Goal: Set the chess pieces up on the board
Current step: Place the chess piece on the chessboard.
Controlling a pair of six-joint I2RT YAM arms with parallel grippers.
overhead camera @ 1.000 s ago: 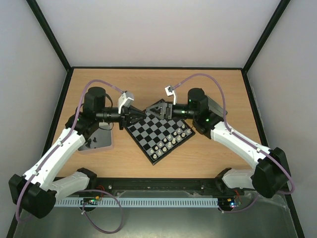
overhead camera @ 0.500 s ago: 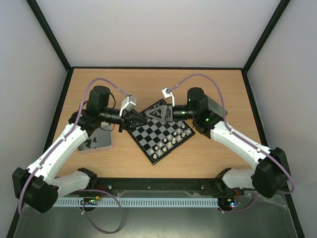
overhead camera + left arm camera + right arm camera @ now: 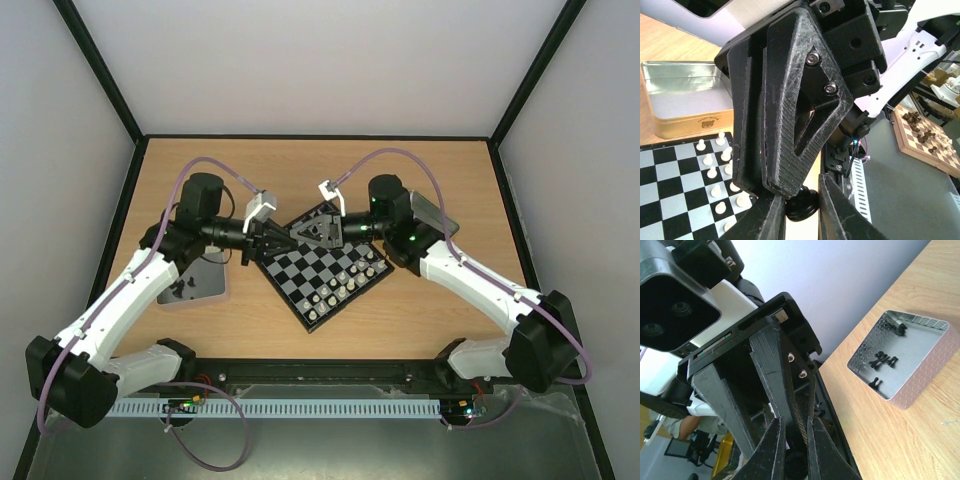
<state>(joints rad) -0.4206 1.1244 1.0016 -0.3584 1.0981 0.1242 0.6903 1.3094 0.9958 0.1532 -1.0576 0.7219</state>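
The board [image 3: 322,283] lies turned like a diamond at mid-table, with white chess pieces [image 3: 336,289] in rows along its near right side. Both grippers meet tip to tip just above its far left corner. My left gripper [image 3: 288,232] is shut on a black chess piece [image 3: 801,204], whose round base shows between its fingertips. My right gripper [image 3: 308,231] comes from the opposite side, and its fingers [image 3: 795,115] are shut on the upper part of the same piece [image 3: 795,466]. The piece's top is hidden.
A silver tin [image 3: 196,287] with loose black pieces [image 3: 884,359] sits left of the board under the left arm. An empty gold tin [image 3: 685,105] stands beyond the board's white rows. Black-framed walls enclose the table.
The right gripper has slid left to the left gripper's tips and gone from open to shut on the black piece. The left arm shifted a little, still holding it.
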